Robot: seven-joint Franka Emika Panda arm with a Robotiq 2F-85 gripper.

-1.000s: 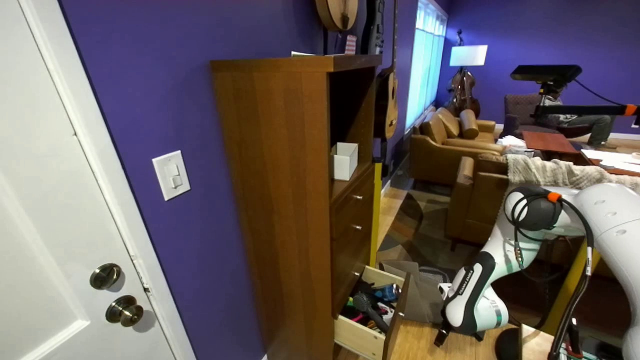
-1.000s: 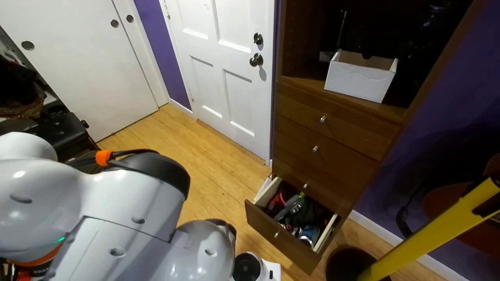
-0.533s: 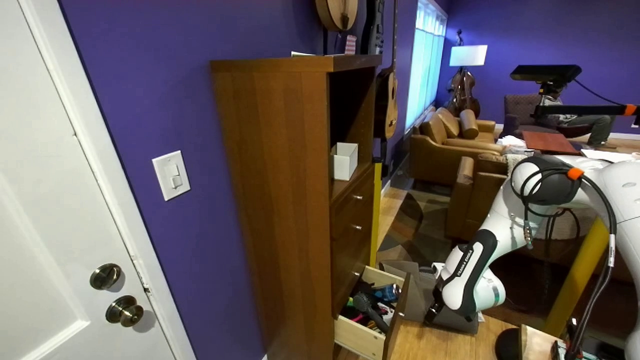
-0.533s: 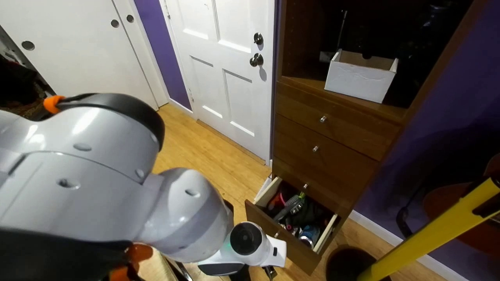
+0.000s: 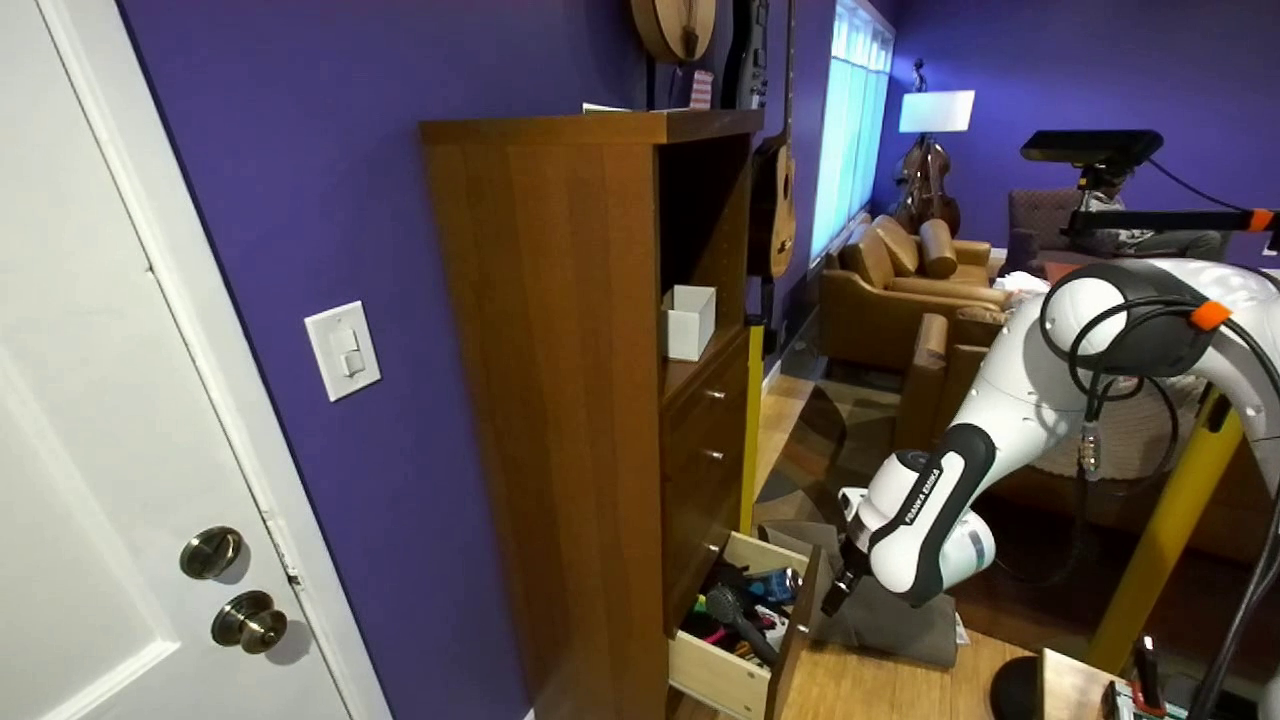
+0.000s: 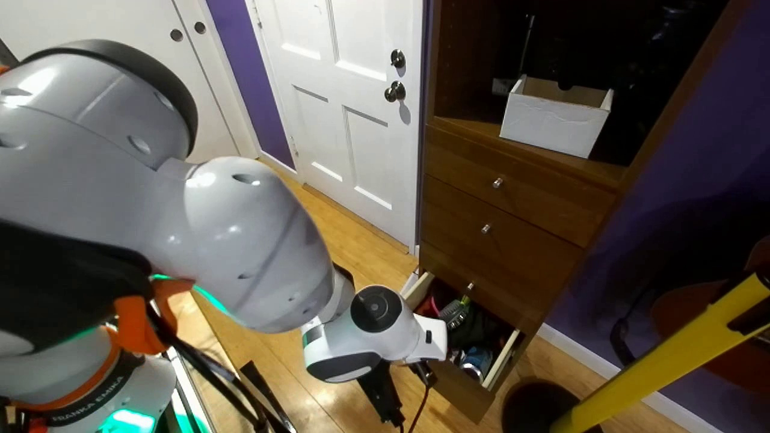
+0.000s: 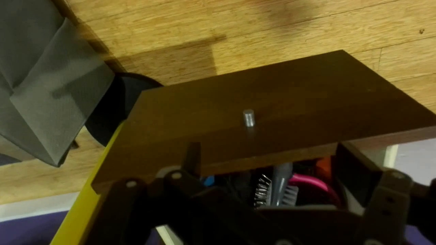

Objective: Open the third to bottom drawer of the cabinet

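Observation:
The brown cabinet [image 5: 560,400] stands against the purple wall and shows in both exterior views [image 6: 529,204]. Its lowest visible drawer [image 5: 720,675] is pulled out, with a brush and other items inside. The closed drawers above it carry small silver knobs, the lowest of these knobs [image 6: 470,287] just above the open drawer. My gripper [image 5: 838,592] is just outside the open drawer's front panel. In the wrist view my gripper [image 7: 269,149] is open and empty, its fingers spread either side of the panel's knob [image 7: 249,118], which lies beyond the fingertips. Contact with the panel cannot be told.
A white box [image 6: 553,117] sits on the cabinet shelf. A yellow post [image 6: 668,355] and a dark round base [image 6: 532,409] stand beside the cabinet. A grey fabric item [image 7: 58,88] lies on the floor near the drawer. A white door [image 6: 355,108] is behind.
My arm has swung toward the cabinet and the gripper has risen and come closer to the open drawer's front. The drawers have not visibly moved.

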